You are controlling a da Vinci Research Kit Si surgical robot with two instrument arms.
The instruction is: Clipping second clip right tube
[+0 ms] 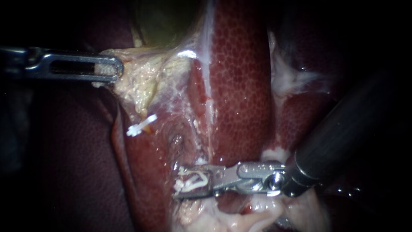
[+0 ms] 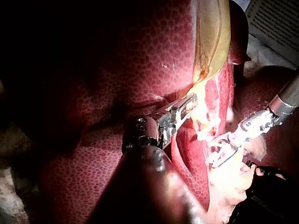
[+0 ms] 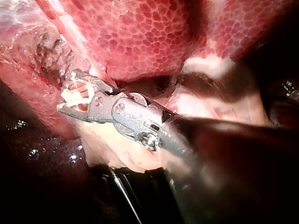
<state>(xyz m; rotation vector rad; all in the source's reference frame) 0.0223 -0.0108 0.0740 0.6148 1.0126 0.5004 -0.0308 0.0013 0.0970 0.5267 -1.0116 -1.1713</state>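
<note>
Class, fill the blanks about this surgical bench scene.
The slender metal left instrument has its jaws ____ on pale yellow tissue.
The right instrument holds a small white plastic ____ in its jaws.
The dotted dark-red organ is the ____.
Missing words: shut; clip; liver.

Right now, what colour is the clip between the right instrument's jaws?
White; the clip shows best in the endoscope view.

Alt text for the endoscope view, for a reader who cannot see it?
The right instrument holds a white clip at its tip, low against pale tissue beside the liver. The left instrument grips yellowish tissue higher up; a separate clip sits on the tissue between them.
</note>
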